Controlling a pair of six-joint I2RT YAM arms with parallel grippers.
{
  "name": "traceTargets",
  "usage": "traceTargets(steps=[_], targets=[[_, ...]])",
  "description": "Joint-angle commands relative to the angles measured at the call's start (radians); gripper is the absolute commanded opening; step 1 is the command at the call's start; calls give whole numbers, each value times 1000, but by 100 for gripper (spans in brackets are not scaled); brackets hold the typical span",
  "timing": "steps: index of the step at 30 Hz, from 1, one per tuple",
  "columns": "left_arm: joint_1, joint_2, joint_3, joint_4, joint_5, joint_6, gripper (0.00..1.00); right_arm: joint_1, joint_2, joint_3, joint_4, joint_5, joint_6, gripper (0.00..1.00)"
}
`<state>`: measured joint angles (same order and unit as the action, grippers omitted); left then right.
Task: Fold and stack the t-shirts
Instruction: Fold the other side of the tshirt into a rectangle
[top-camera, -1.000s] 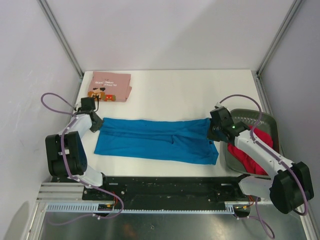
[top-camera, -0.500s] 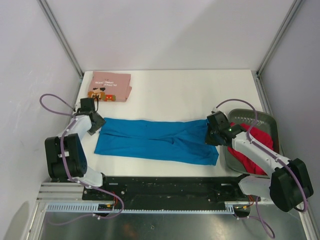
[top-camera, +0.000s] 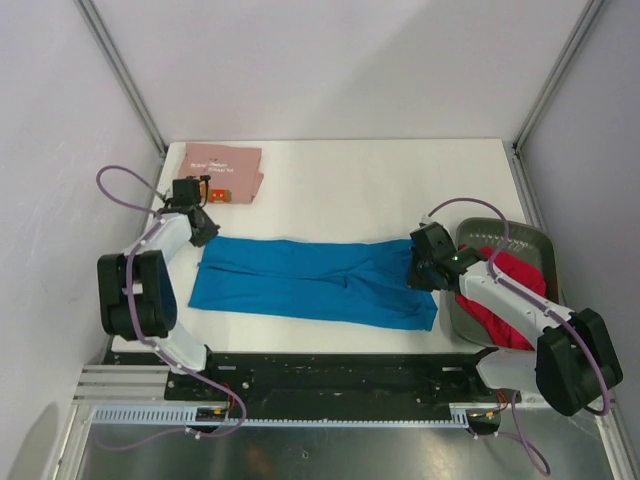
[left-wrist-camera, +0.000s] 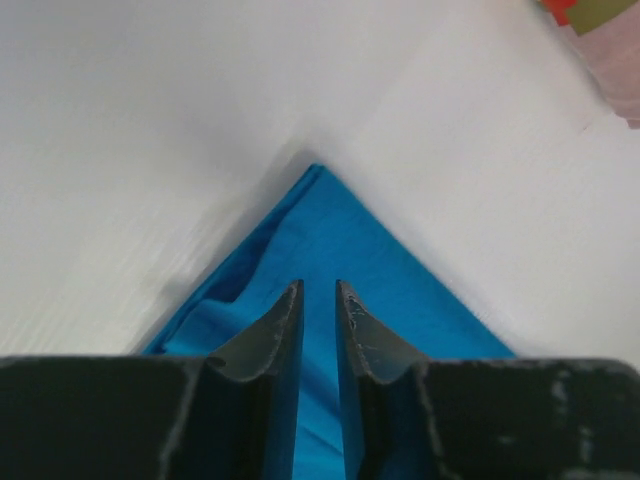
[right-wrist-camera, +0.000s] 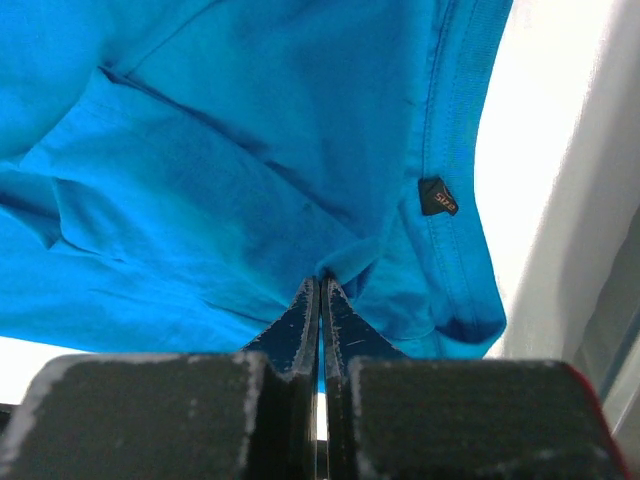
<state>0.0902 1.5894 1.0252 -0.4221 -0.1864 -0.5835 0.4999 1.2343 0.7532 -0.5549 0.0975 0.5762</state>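
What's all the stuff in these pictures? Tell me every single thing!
blue t-shirt: one, bright blue, spread flat across the near middle of the table.
pink t-shirt: one, dusty pink with a small print, folded at the far left corner.
red t-shirt: one, red, bunched in the basket.
basket: one, dark grey, at the table's right edge.
table: one, white, under the shirts.
left tool: one, black, fingers slightly apart over the blue t-shirt's left corner.
right tool: one, black, pinched shut on the blue t-shirt's right end.
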Motion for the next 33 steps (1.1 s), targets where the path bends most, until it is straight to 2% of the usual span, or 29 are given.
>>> traceTargets(steps=[1, 9, 15, 18, 25, 29, 33], targets=[[-7, 97, 64, 18, 49, 12, 21, 6, 6, 1, 24, 24, 8, 1], [12, 278, 149, 10, 8, 11, 17, 10, 11, -1, 43, 21, -3, 2], [47, 316, 160, -4, -47, 22, 15, 13, 17, -9, 54, 22, -13, 4], [57, 319, 165, -9, -45, 33, 15, 16, 22, -11, 63, 12, -20, 11], [60, 303, 176, -10, -7, 46, 17, 48, -44, 9, 108, -23, -53, 40], [59, 277, 182, -9, 14, 48, 19, 54, -7, 62, 163, -35, -84, 44], [60, 251, 191, -9, 32, 56, 22, 58, 128, 129, 260, -61, -140, 44]])
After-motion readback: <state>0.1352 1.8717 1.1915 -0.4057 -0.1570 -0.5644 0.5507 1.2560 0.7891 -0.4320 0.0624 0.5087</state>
